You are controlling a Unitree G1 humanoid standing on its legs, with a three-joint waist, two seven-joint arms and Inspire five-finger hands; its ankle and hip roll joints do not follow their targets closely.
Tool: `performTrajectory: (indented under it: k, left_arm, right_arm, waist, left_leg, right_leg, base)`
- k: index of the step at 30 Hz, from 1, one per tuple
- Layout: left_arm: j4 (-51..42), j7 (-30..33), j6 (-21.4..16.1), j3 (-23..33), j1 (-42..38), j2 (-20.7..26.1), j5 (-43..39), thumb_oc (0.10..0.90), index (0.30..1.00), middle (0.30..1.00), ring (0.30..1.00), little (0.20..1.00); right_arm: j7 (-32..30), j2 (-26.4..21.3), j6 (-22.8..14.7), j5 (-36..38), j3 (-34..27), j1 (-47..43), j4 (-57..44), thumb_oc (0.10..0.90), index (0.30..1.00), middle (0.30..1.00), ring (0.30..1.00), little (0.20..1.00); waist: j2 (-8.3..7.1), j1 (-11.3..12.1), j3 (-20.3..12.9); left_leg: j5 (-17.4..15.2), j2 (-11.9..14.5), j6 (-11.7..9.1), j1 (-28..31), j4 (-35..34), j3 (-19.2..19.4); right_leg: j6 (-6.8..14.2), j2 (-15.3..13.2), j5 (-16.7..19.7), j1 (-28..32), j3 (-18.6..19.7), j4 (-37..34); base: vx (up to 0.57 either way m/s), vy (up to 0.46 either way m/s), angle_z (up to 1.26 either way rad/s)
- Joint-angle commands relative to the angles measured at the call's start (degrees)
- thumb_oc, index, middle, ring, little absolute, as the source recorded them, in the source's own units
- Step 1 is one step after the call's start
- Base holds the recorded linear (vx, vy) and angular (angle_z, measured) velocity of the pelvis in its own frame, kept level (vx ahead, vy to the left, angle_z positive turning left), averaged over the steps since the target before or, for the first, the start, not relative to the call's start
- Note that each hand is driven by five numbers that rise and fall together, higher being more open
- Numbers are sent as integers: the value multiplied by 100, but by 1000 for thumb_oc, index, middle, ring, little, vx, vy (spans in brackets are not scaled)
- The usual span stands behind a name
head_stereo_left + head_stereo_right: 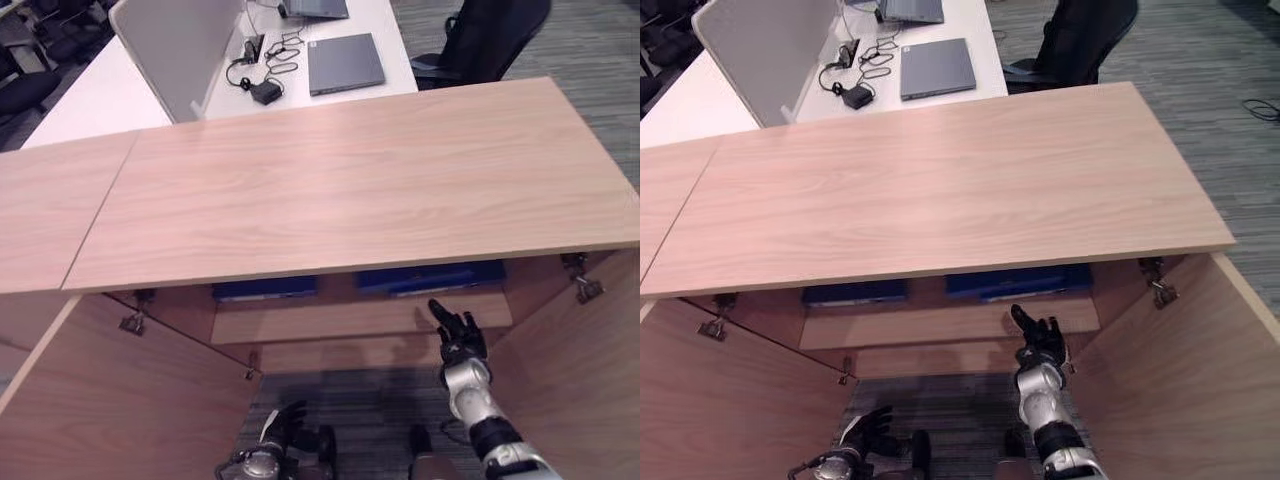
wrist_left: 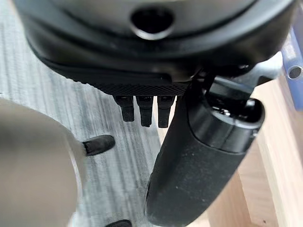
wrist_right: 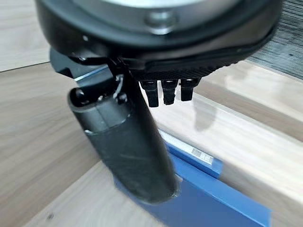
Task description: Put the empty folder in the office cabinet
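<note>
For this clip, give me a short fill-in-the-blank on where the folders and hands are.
1. Both cabinet doors are ____.
2. The folders inside the cabinet are ____ in colour.
3. The hand reaching toward the shelf is the robot's ____ hand.
4. On the white desk behind lies a closed ____.

Missing words: open; blue; right; laptop
</note>
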Motion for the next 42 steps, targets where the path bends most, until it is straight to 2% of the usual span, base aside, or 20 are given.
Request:
performTrajectory:
  k: [1,4,5,6,7,8,9,11,14,17,19,23,27,28,34,37,39,42]
  left_arm:
    - [267,155,-122,127,-422,86,57,800,900,900,900,900]
    - [225,118,-142,180,-417,82,72,800,900,900,900,900]
    - [210,61,-174,251,-405,110,140,800,900,900,900,900]
    - [193,47,-200,260,-386,133,180,800,900,900,900,900]
    - [192,47,-200,259,-381,133,181,800,900,900,900,900]
    - [156,-21,-243,311,-353,174,233,800,900,900,900,900]
    - [155,-22,-244,312,-349,173,233,800,900,900,900,900]
    - [102,-176,-310,341,-207,251,375,800,900,900,900,900]
    - [33,-237,-328,289,-140,270,480,800,900,900,900,900]
    - [-8,-283,-354,257,-134,284,518,800,900,900,900,900]
    - [-29,-274,-357,251,-150,284,504,800,900,900,900,900]
    - [-27,-194,-357,89,-386,239,436,800,900,900,900,900]
    - [-29,-145,-350,-7,-577,252,400,800,900,900,900,900]
    - [-45,-97,-356,-69,-680,246,307,800,900,900,900,900]
    - [-96,-2,-360,-217,-862,299,199,800,900,900,900,900]
    - [-116,39,-348,-409,-986,338,231,800,900,900,900,900]
    - [-116,39,-347,-408,-989,340,230,800,900,900,900,900]
    - [-192,59,-354,-566,-1092,375,182,800,900,900,900,900]
  right_arm:
    - [503,-325,-364,-535,38,-228,-801,800,900,900,900,900]
    - [795,-477,-246,-709,235,131,-1245,800,900,900,900,900]
    - [1064,-609,-191,-879,331,400,-1446,762,844,844,844,844]
    - [1178,-656,-167,-966,387,516,-1552,704,756,756,756,756]
    - [1177,-657,-166,-967,388,523,-1557,527,491,491,491,491]
    - [1520,-880,-61,-1274,649,736,-1845,400,300,300,300,300]
    - [1521,-882,-61,-1274,651,740,-1847,400,300,300,300,300]
    - [1930,-1196,24,-1726,912,909,-2121,400,300,300,300,300]
    - [2005,-1397,124,-2201,1141,840,-2280,400,300,300,300,300]
    - [1914,-1658,215,-3382,1496,388,-2177,400,300,300,300,300]
    - [1860,-1649,222,-3495,1535,290,-2154,400,300,300,300,300]
    - [1678,-1487,379,-4142,2059,-545,-1668,400,300,300,300,300]
    - [1566,-1294,452,-4242,2294,-1060,-1179,400,300,300,300,300]
    - [1494,-1058,478,-4195,2373,-1311,-802,400,300,300,300,300]
    - [1275,-710,512,-4161,2451,-1701,-241,400,300,300,300,300]
    - [1099,-448,489,-4014,2441,-2080,185,400,300,300,300,300]
    - [1099,-446,486,-4013,2440,-2085,190,400,300,300,300,300]
    - [908,-411,426,-3803,2271,-2526,459,400,300,300,300,300]
  waist:
    - [-268,-34,-85]
    - [-288,-79,-81]
    - [-303,-117,-80]
    - [-306,-126,-88]
    - [-305,-128,-93]
    - [-325,-129,-100]
    - [-324,-133,-102]
    - [-345,-105,-112]
    - [-354,-68,-111]
    - [-370,43,-39]
    - [-374,55,-12]
    - [-391,211,167]
    - [-397,297,303]
    - [-395,366,401]
    - [-342,505,592]
    - [-267,652,766]
    - [-269,651,770]
    - [-193,781,960]
  left_leg:
    - [-625,281,-424,457,-39,-358]
    - [-623,291,-430,464,-39,-343]
    - [-622,299,-436,471,-39,-329]
    - [-618,302,-436,471,-39,-321]
    - [-618,303,-436,471,-39,-322]
    - [-609,318,-438,470,-39,-319]
    - [-610,319,-438,471,-39,-320]
    - [-614,329,-438,465,-39,-322]
    - [-619,332,-437,464,-39,-343]
    - [-624,339,-425,430,-39,-374]
    - [-624,343,-423,419,-39,-381]
    - [-588,353,-400,315,-30,-444]
    - [-568,349,-396,234,4,-501]
    - [-549,347,-388,180,29,-545]
    - [-507,347,-398,72,70,-654]
    - [-465,340,-414,-42,117,-780]
    - [-466,339,-414,-42,119,-782]
    - [-449,329,-428,-225,246,-882]
  right_leg:
    - [422,-390,94,110,-256,6]
    - [430,-394,120,129,-251,-29]
    - [431,-396,140,148,-230,-77]
    - [430,-402,152,160,-233,-103]
    - [430,-402,153,162,-235,-106]
    - [435,-404,166,180,-236,-142]
    - [435,-404,165,183,-237,-143]
    - [447,-410,154,203,-254,-156]
    - [452,-421,138,219,-293,-150]
    - [458,-431,106,174,-315,-92]
    - [461,-430,99,153,-318,-73]
    - [459,-422,30,-9,-353,116]
    - [456,-436,-12,-109,-357,238]
    - [446,-445,-52,-187,-373,354]
    - [450,-519,-123,-320,-452,606]
    - [449,-598,-187,-416,-574,821]
    - [449,-600,-189,-416,-575,824]
    - [450,-670,-234,-533,-637,997]
  base:
    - [16,-19,-15]
    - [0,0,0]
    - [-9,-15,-8]
    - [-1,-12,-4]
    - [0,0,0]
    - [0,0,0]
    - [15,-32,0]
    - [7,-16,1]
    - [7,-14,4]
    - [0,-13,6]
    - [-33,-6,9]
    - [-56,-8,7]
    - [-56,-3,8]
    - [-75,1,7]
    - [-49,-1,13]
    - [-64,2,23]
    - [-31,4,18]
    - [-109,0,16]
